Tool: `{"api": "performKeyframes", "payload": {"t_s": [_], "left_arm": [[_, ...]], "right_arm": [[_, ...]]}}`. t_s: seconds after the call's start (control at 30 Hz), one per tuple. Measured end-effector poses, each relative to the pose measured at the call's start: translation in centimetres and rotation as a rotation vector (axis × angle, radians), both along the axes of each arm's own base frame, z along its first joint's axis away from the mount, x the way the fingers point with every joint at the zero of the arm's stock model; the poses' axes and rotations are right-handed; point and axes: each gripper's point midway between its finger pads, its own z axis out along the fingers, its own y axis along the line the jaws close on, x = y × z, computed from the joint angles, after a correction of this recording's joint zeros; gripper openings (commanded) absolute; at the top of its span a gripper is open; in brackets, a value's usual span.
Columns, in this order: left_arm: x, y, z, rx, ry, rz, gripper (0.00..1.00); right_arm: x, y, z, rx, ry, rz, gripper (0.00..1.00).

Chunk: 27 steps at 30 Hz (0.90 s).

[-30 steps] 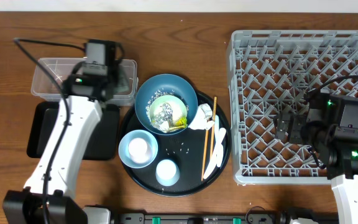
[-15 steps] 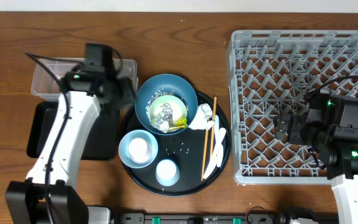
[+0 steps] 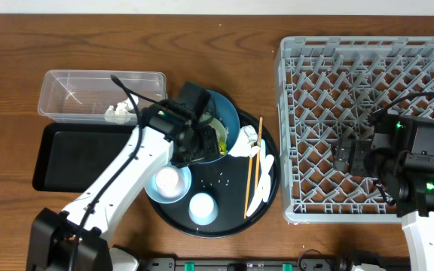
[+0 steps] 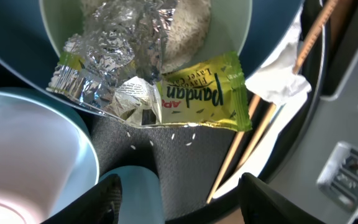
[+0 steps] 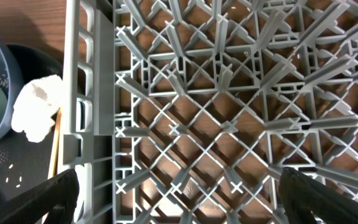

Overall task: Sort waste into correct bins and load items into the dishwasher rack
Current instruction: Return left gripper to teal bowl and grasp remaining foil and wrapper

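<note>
The left gripper [image 4: 179, 190] hangs with its fingers part open and nothing between them; their dark tips show at the bottom edge of the left wrist view. Just up-frame from that gap lies the yellow-green wrapper [image 4: 201, 93], torn open, its silver foil crumpled toward the upper left. Its long axis runs left to right, roughly in line with the two fingertips, so a pinch across its short width probably needs a turn of the wrist. It drapes over the rim of the pale green bowl [image 4: 244, 31] of rice, inside the dark-blue bowl [image 3: 228, 111]. To the right are the chopsticks [image 4: 263, 115] and a white tissue [image 4: 278, 78]. Far right in the overhead view, the right gripper [image 3: 353, 154] hangs over the dishwasher rack [image 3: 368, 68], wide open and empty, well apart from the wrapper. The left arm is clearly nearer. The clear tub [image 3: 66, 90] sits at upper left.
</note>
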Motion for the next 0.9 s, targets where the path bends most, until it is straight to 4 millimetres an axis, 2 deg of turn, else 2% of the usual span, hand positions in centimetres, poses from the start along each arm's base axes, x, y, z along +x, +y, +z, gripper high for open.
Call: {"api": "performKeyframes", "payload": {"t_s": [0.17,0.5,0.6,0.73,0.9], "left_arm": [[0.8,-0.2,-0.9,0.026,-0.001,0.064,0.61],[1.3,0.4,-5.1,0.115,0.092,0.149,0.61],[1.6,0.3,-5.7,0.117,0.096,0.158,0.51],[1.6,0.3,-6.0,0.122,0.102,0.167,0.32],[1.8,0.3,-6.0,0.123,0.096,0.168,0.31]], "right_arm": [[0.0,0.0,0.0,0.0,0.001,0.0,0.99],[-0.2,0.0,-0.1,0.001,0.01,0.0,0.99],[-0.2,0.0,-0.1,0.001,0.011,0.0,0.99],[-0.2,0.0,-0.1,0.001,0.011,0.0,0.99],[-0.2,0.0,-0.1,0.001,0.012,0.0,0.99]]}}
